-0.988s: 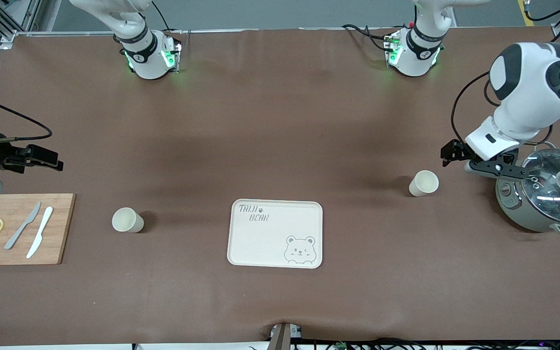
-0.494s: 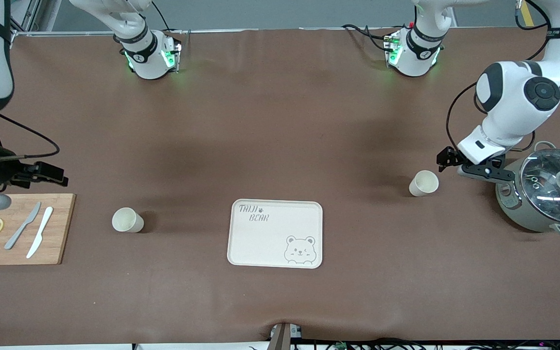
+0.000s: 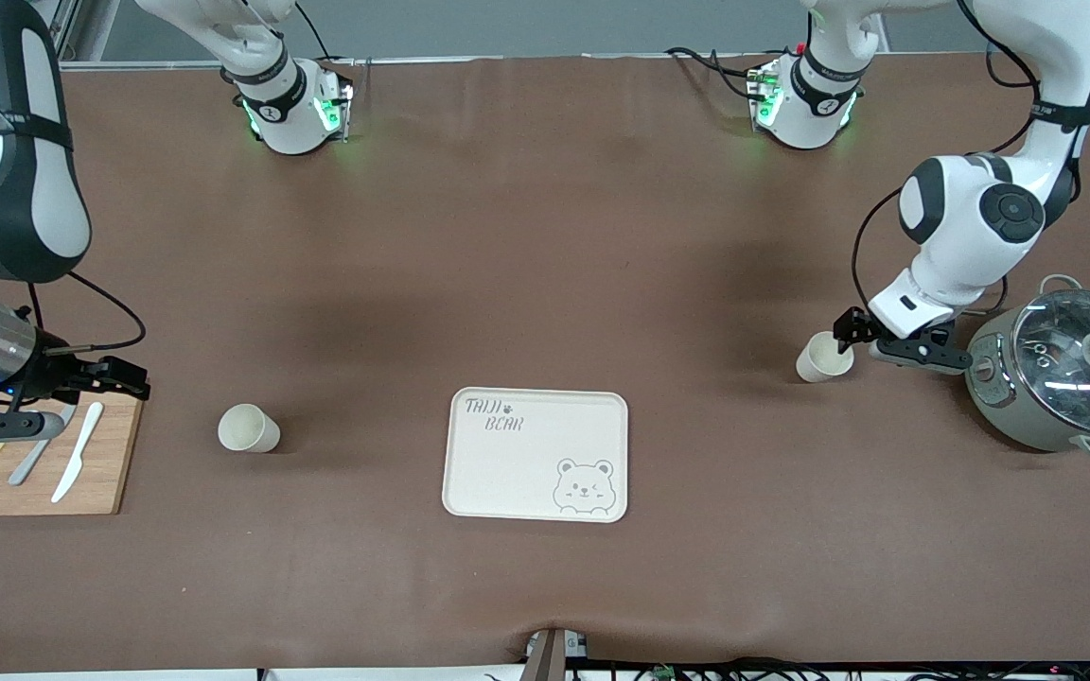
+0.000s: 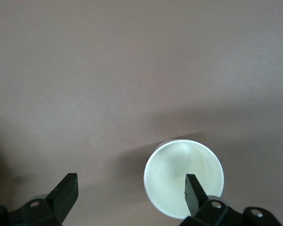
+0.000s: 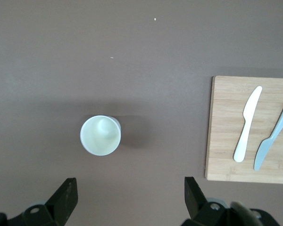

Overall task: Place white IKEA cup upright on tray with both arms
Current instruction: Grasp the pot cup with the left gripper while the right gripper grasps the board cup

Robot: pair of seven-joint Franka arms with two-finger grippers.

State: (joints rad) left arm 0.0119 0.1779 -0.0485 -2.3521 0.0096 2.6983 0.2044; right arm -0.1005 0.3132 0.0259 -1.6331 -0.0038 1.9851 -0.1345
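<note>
1. The brown matte surface [image 3: 545,284] carries everything; the flat cream-white rectangular tray with the grey bear face [image 3: 536,454] lies at its middle, bare.
2. Toward my left arm's end stands a grey pot with a glass lid [image 3: 1061,378]; toward my right arm's end, a wooden cutting board [image 3: 96,473] with two knives.
3. Two small white plastic cups stand upright on the surface: one [image 3: 824,357] beside the pot, one [image 3: 247,428] between board and tray.
4. My left end effector [image 3: 855,333] hangs wide open and empty, just over the first cup's rim [image 4: 184,176].
5. My right end effector [image 3: 124,380], equally open and empty, is over the board's edge.
6. The cups look light, thin, smooth and easily tipped; I would pinch across the wall below the rim.
</note>
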